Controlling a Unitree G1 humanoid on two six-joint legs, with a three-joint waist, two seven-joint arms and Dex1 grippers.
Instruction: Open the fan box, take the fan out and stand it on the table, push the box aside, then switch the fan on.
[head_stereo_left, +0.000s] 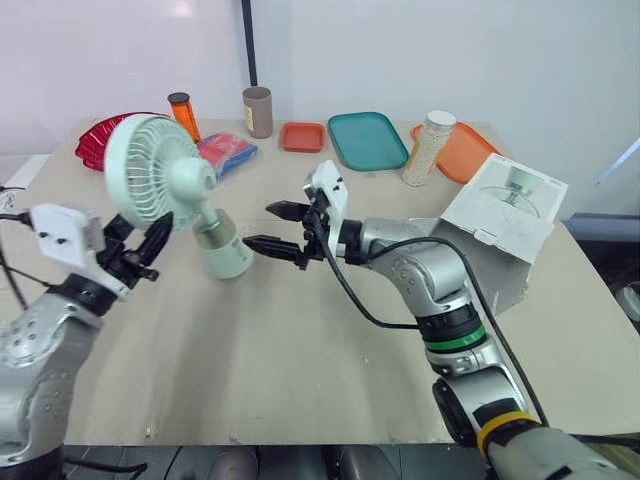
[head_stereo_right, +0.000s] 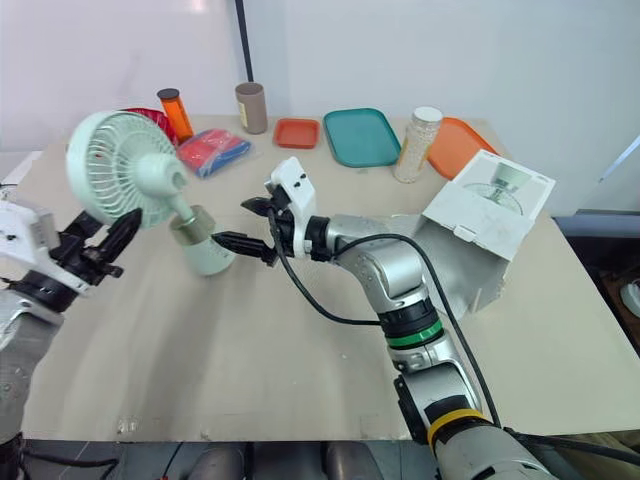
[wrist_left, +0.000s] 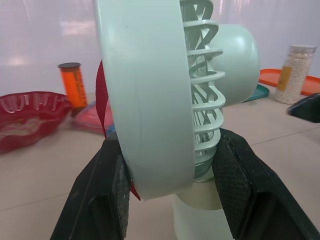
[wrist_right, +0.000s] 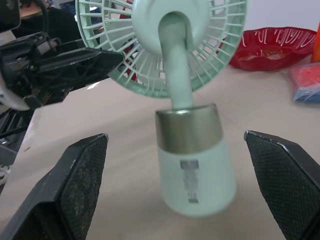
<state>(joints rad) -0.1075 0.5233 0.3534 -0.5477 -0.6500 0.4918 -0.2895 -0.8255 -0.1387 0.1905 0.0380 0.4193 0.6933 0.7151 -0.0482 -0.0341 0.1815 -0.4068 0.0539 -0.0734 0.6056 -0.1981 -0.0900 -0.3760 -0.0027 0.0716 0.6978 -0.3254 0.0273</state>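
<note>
Tilting in the clamped left gripper (wrist_left: 170, 175), the fan (head_stereo_left: 150, 170) may fall if freed; right gripper (head_stereo_left: 262, 225) spread wide at 3 o'clock.

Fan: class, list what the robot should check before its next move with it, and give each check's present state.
1. Fan out of the box: ok.
2. Left claw shut on the fan's head: ok.
3. Right claw open, facing the base: ok.
4. Fan upright: not ok, it tilts.
5. Base flat on the table: not ok, it is held up in the air.
6. Box apart from the fan: ok, it lies to the robot's right.
</note>
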